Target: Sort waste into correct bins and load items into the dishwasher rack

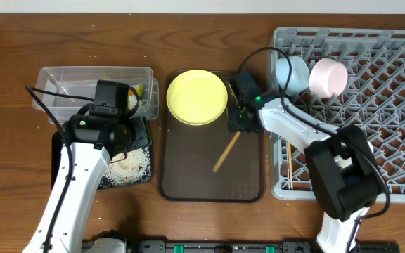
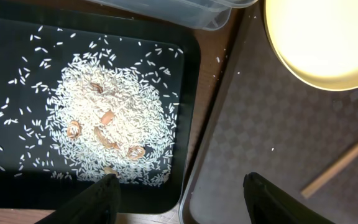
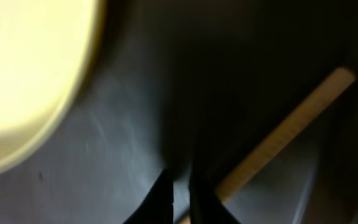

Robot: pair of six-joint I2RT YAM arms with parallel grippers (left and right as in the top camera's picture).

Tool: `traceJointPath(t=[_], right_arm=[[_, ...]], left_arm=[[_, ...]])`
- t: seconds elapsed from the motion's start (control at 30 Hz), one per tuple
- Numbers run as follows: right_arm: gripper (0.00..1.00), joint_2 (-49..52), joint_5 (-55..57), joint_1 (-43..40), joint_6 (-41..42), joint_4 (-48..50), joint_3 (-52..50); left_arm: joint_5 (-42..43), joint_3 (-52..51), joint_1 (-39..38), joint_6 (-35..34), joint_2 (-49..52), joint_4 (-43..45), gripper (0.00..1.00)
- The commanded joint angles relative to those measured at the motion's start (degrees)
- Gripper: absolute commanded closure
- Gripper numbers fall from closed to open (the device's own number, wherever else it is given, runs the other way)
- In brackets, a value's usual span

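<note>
The right gripper [image 3: 179, 182], jaws nearly closed on nothing, hangs low over the brown tray [image 1: 188, 169] at frame centre. The chopstick [image 3: 284, 134] lies just to their right and the plate [image 1: 197, 97] upper left. Going down this narrow could shove the flat stick aside instead of straddling it. The left gripper [image 2: 182, 193] gapes wide above the rice [image 2: 107, 118] in the black tray [image 2: 190, 106].

- One yellow plate [image 1: 197, 97].
- Two bowls: light-blue bowl [image 1: 292, 74], pinkish bowl [image 1: 328, 77].
- Two chopsticks [image 1: 225, 153] showing, one just beside the right claw [image 3: 180, 186], one in the rack.
- One rack [image 1: 399, 126].
- One clear tub [image 1: 55, 79].
- One black tray [image 2: 17, 193].
- One brown serving tray [image 1: 188, 176].
- One rice heap [image 2: 110, 118], ahead of the left claw [image 2: 182, 186].
- Two claws.
</note>
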Motion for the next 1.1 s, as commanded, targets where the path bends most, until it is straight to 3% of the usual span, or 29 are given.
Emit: traceJointPath(t=[0.0, 0.13, 0.23, 0.3, 0.63, 1.07], right_arm=[[0.89, -4.92, -1.97, -1.05, -2.54, -2.14, -0.59], [0.86, -8.50, -1.73, -1.11, -2.95, -5.20, -0.59], [0.67, -10.82, -1.73, -1.11, -2.95, -6.69, -0.59], [0.61, -12.13, -1.75, -1.11, -2.93, -8.17, -0.59], [0.56, -10.12, -0.39, 0.98, -0.31, -18.62, -0.72], [0.56, -0.22, 0.46, 3.39, 3.76, -19.45, -0.72]], left_arm=[[0.07, 0.46, 0.15, 0.35, 0.11, 0.00, 0.34], [0.07, 0.46, 0.15, 0.35, 0.11, 0.02, 0.34], [-0.20, 0.46, 0.15, 0.37, 0.11, 0.00, 0.34], [-0.31, 0.46, 0.15, 0.50, 0.11, -0.02, 0.33], [-0.33, 0.46, 0.15, 0.50, 0.11, 0.04, 0.34], [-0.33, 0.46, 0.15, 0.50, 0.11, 0.02, 0.34]])
